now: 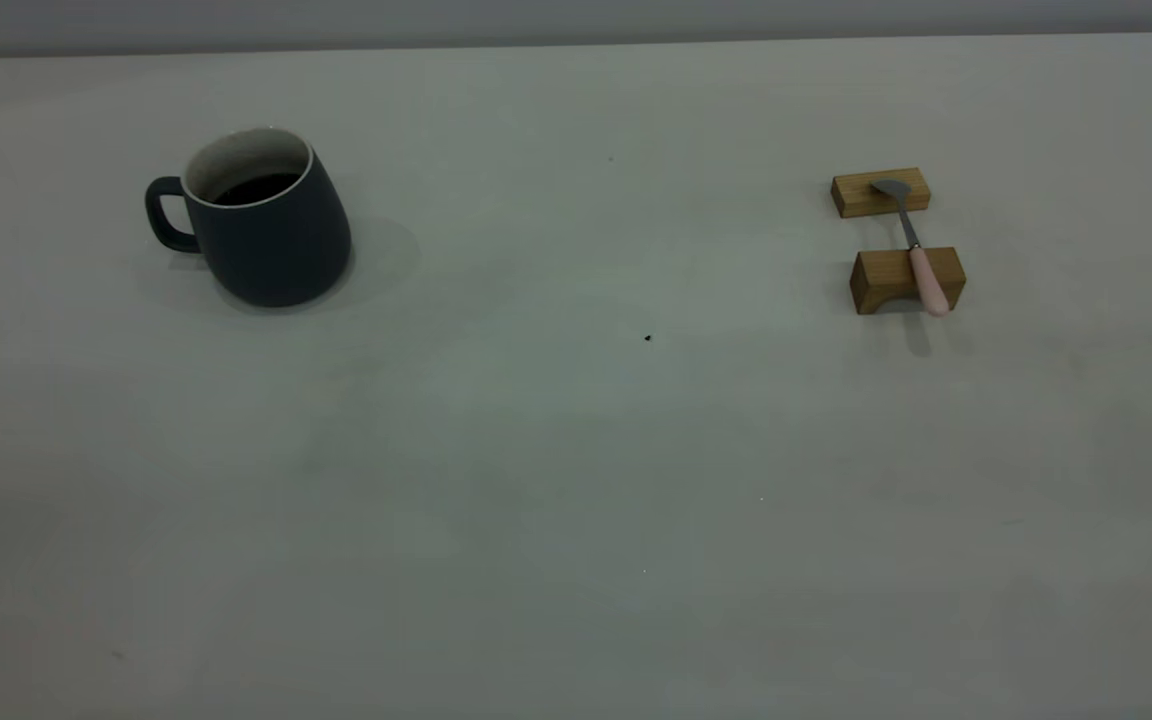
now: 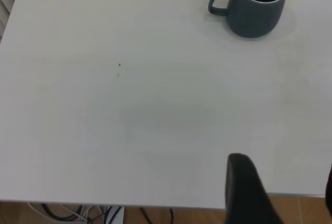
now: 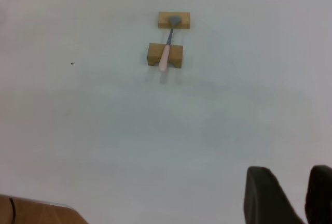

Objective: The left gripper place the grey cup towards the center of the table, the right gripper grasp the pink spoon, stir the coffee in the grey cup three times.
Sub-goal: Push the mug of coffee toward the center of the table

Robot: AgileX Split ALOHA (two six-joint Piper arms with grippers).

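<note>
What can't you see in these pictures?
- Exterior view: no arms in the picture at all.
- Left wrist view: left gripper cut off by the bottom edge.
- Right wrist view: right gripper cut off too.
- Grey cup: how deep the coffee is, hidden by its wall.

2 tan wooden blocks [image 1: 881, 192] at table's right, tiny dark speck [image 1: 647, 338] mid-table

Exterior view: you see neither arm. Wrist views: the left gripper [image 2: 290, 193] and right gripper [image 3: 293, 195] are cut off at the frame edge, only dark fingers [image 2: 246, 190] showing.
</note>
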